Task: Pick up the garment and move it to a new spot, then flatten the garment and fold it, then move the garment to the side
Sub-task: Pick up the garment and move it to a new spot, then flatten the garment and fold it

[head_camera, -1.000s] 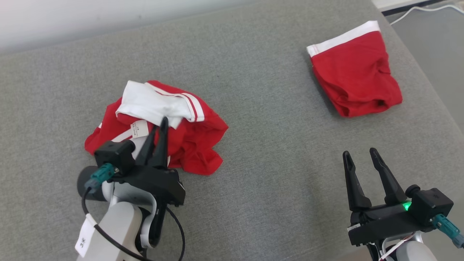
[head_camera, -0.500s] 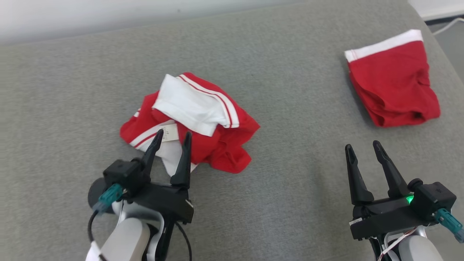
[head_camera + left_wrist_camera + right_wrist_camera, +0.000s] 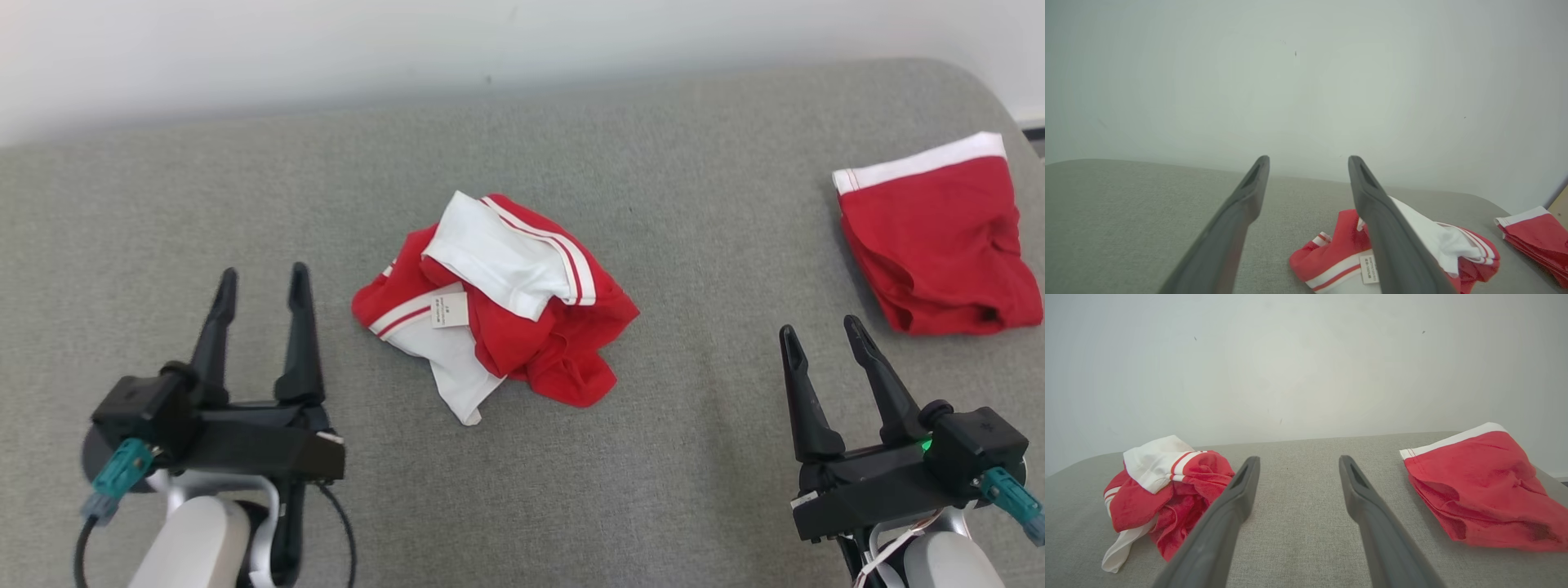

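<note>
A crumpled red and white garment (image 3: 555,351) with a small label lies loose in the middle of the grey cushion (image 3: 694,245). My left gripper (image 3: 264,274) stands open to its left, apart from it, with nothing between its fingers. In the left wrist view the garment (image 3: 1339,245) shows past the right finger of the open left gripper (image 3: 1308,159). At the lower right my right gripper (image 3: 819,328) is also open and empty. From the right wrist, the garment (image 3: 1167,486) lies to the left of the right gripper (image 3: 1299,459).
A second red garment with a white waistband (image 3: 939,237) lies folded at the cushion's far right, also seen as the folded garment (image 3: 1535,232) (image 3: 1474,486) in both wrist views. A pale wall (image 3: 490,41) runs behind the cushion. Bare grey fabric spreads between the two garments.
My left gripper opened, let go of the garment and drew back to its left. The head camera shifted, so the whole picture slid. The right gripper stayed open.
</note>
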You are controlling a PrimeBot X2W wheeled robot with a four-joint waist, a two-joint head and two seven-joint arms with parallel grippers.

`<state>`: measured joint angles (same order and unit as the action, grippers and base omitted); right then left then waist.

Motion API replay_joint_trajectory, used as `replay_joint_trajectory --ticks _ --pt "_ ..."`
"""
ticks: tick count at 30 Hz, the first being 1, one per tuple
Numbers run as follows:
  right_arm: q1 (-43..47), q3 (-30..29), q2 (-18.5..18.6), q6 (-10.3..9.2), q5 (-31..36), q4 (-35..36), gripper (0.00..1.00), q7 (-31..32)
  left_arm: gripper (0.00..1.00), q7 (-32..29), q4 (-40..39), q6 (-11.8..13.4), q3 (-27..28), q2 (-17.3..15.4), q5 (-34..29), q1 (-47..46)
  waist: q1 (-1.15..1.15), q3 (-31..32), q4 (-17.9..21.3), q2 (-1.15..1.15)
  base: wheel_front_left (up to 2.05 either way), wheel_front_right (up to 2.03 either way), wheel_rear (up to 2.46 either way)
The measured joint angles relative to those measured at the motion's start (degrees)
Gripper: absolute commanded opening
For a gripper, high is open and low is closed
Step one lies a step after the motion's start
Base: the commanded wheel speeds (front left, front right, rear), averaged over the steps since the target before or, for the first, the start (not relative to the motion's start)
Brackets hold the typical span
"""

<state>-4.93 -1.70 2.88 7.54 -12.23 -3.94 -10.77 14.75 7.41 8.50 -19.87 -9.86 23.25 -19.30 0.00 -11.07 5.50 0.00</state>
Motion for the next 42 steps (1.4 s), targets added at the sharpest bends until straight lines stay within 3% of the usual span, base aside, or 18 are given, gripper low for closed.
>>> replay_joint_trajectory --ticks 8,23,42 --pt "2.05 0.16 0.00 0.00 2.05 -0.23 1.00 0.77 1.00 0.18 -1.38 1.59 1.80 -2.96 -4.56 6.48 0.00 4.30 -1.22 0.00 0.00 0.00 0.00" --pt "7.43 -0.48 0.00 0.00 3.04 1.58 1.00 3.76 1.00 -0.81 -3.11 2.68 1.86 -4.91 -3.89 15.61 -0.01 10.66 -3.13 -0.01 0.00 0.00 0.00" --pt "9.15 -1.27 0.00 0.00 2.67 4.15 1.00 4.80 1.00 -2.89 -5.30 4.33 1.27 -5.71 -3.49 17.57 -0.01 11.54 -4.20 0.00 0.00 0.00 0.00"
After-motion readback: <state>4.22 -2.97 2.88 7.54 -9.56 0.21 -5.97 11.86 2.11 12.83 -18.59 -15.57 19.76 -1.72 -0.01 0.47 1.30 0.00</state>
